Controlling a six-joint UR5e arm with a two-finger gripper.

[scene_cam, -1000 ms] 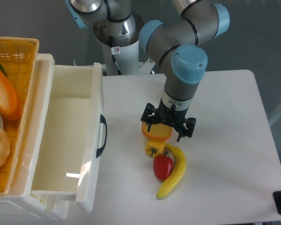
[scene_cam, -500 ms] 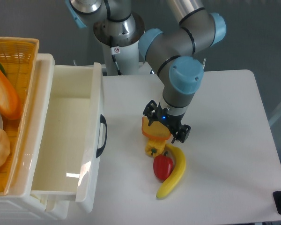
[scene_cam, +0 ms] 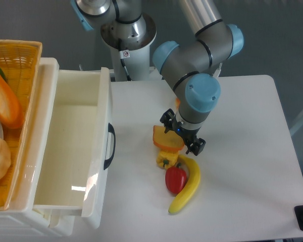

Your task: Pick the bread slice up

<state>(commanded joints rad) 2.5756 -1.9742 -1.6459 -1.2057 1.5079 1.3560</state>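
Your gripper is hovering directly over the bread slice, which is lying on the white table touching the yellow pepper; it is open and empty.

On the tabletop, the claw hangs over the bread slice. Just in front lie a pepper, a second pepper and a banana. Left stands an open drawer, and left of it a basket.

White table carries banana, peppers, bread slice.
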